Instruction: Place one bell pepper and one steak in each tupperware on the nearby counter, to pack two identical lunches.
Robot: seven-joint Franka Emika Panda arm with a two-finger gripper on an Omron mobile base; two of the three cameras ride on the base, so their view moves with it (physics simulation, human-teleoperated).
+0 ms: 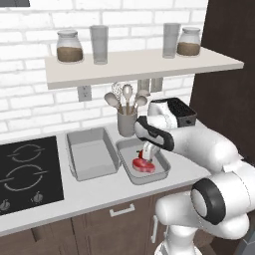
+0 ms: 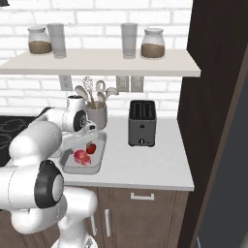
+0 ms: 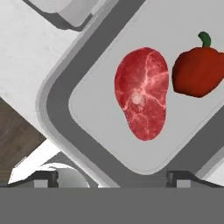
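Two light-grey tupperware sit side by side on the counter. The left tupperware (image 1: pixel 91 153) has nothing in it. The right tupperware (image 1: pixel 151 178) holds a flat marbled steak (image 1: pixel 143 165) and a red bell pepper (image 1: pixel 141 155) with a green stem. The hand view looks straight down on them: the steak (image 3: pixel 142 92) lies in the middle of the tupperware (image 3: pixel 57 103), with the bell pepper (image 3: pixel 197 72) beside it. My gripper (image 1: pixel 148 150) hangs just above this container, open, its fingertips (image 3: pixel 46 176) far apart with nothing between them. In the right base view the steak (image 2: pixel 81 156) and the bell pepper (image 2: pixel 91 147) show past my arm.
A black stovetop (image 1: pixel 27 169) lies left of the containers. A grey utensil holder (image 1: pixel 127 123) stands behind them and a toaster (image 2: pixel 142 123) to their right. A shelf (image 1: pixel 139 63) with jars and glasses hangs above. A dark tall cabinet (image 2: pixel 213 97) closes the right side.
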